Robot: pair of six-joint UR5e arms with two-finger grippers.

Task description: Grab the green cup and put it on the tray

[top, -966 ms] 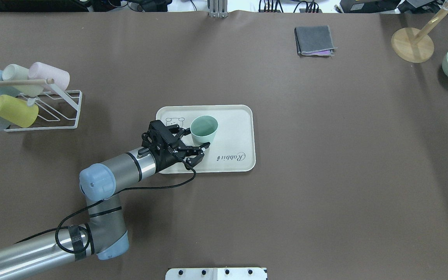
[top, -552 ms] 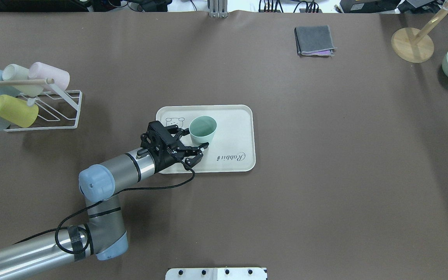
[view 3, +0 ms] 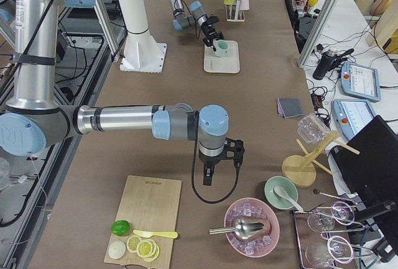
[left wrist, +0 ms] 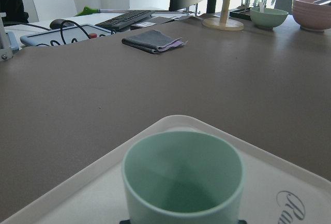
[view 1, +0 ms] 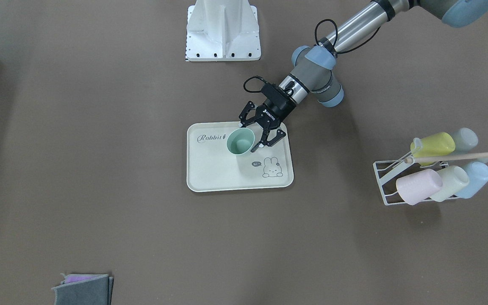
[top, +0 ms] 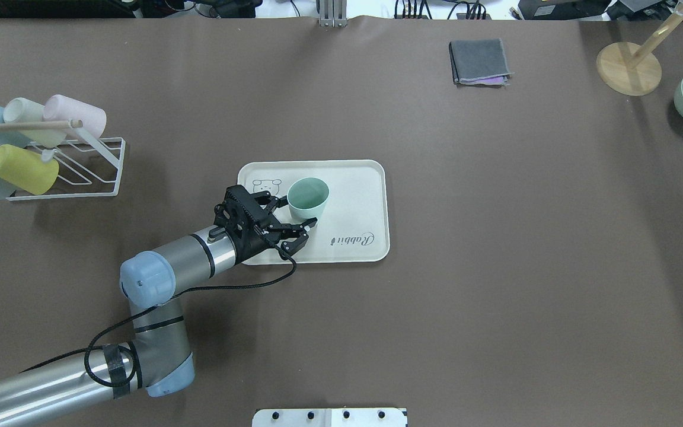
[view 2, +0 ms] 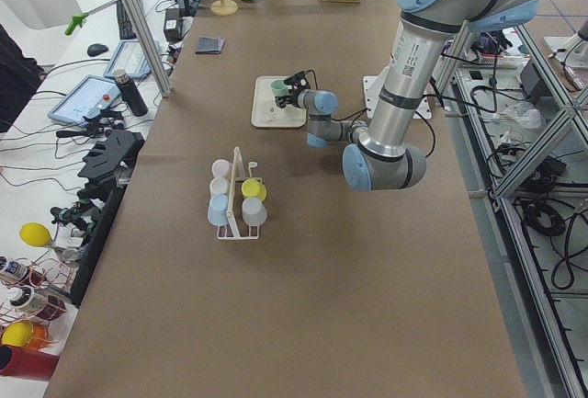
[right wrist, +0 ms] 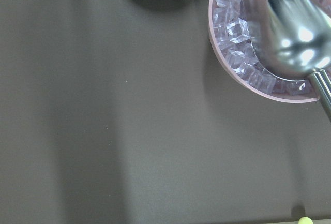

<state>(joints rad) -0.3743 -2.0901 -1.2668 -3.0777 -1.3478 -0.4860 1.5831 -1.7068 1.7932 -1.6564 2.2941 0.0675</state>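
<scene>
Brown table (top: 495,267) bears tray (top: 365,190); green cup (top: 308,199) sits between wide-spread left fingers (top: 301,225), contact unclear

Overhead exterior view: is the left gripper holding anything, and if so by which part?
Cannot tell. The left gripper flanks the side wall of the green cup, which stands upright on the tray; whether it grips the wall or only surrounds it is unclear.

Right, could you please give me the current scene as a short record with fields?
green cup: upright, standing on the tray, beside the Rabbit script
tray: holds only this cup
left pincer: open, fingers either side of the cup; contact unclear
right pincer: far from the tray; open
task state: cup appears placed
</scene>
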